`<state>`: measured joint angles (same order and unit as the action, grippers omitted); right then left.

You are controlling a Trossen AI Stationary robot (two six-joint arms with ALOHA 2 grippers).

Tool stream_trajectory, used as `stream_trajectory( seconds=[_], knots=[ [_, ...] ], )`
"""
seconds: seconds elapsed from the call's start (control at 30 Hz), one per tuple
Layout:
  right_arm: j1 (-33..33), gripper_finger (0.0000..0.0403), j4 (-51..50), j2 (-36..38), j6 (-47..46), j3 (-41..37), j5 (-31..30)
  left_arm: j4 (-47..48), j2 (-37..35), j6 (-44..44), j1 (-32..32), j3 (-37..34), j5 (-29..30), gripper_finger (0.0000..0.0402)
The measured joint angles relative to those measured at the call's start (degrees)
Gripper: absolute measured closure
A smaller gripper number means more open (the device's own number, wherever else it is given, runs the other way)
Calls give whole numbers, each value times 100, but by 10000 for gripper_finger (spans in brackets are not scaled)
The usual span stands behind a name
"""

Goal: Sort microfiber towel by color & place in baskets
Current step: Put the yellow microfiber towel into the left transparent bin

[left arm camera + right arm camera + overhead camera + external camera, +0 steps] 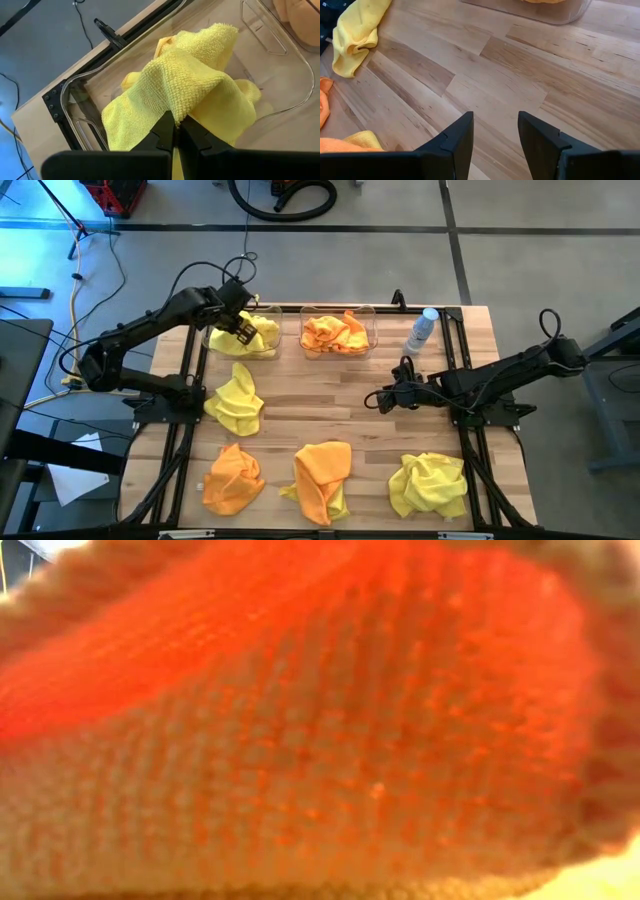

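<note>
Two clear baskets stand at the table's far edge. The left basket (268, 352) holds a yellow towel (190, 75), and my left gripper (176, 122) is shut on this towel over the basket (280, 45). The right basket (372, 315) holds an orange towel (336, 332). My right gripper (495, 132) hovers open above bare wood near the table's middle (380, 398). Loose on the table lie a yellow towel (236, 400), two orange towels (232, 478) (322, 475) and another yellow one (430, 483). An orange cloth (320, 720) fills the low view. My left gripper pinches a raised fold of the yellow towel (172, 106) between its two fingers, coming from above into the left basket. The cloth rises to a peak at the fingertips. The rest of it spreads down and lies on the basket's floor (125, 125).
A small pale bottle with a blue top (422, 330) stands right of the orange basket. Black frame rails run along the table's sides (470, 450). Bare wood lies between the baskets and the loose towels (330, 395). Cables lie on the floor beyond the far edge.
</note>
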<state>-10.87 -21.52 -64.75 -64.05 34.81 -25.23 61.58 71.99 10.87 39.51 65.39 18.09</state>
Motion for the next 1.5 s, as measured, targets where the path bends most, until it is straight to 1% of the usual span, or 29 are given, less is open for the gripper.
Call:
stream_trajectory(
  seconds=[0.2,0.3,0.47,0.63,0.8,0.97,1.2,1.5],
  knots=[
    [0,254,-2,0,80,0,15,-112,44,32,0,2,-11,401],
    [0,254,-2,0,109,0,13,-250,168,166,31,2,-195,390],
    [0,254,-2,0,144,0,-48,-264,702,401,35,2,-299,348],
    [0,254,-4,-2,128,0,-170,-261,1404,403,35,2,-480,300],
    [1,254,-4,-2,109,0,-171,-262,1842,404,17,2,-605,273],
    [0,254,-4,-2,109,0,-163,-277,1945,676,17,2,-601,264],
    [0,254,-4,-2,265,0,-72,-364,1945,1002,24,2,-530,263],
    [0,254,-4,-2,399,0,-74,-474,1945,1008,42,2,-511,263]
  ],
)
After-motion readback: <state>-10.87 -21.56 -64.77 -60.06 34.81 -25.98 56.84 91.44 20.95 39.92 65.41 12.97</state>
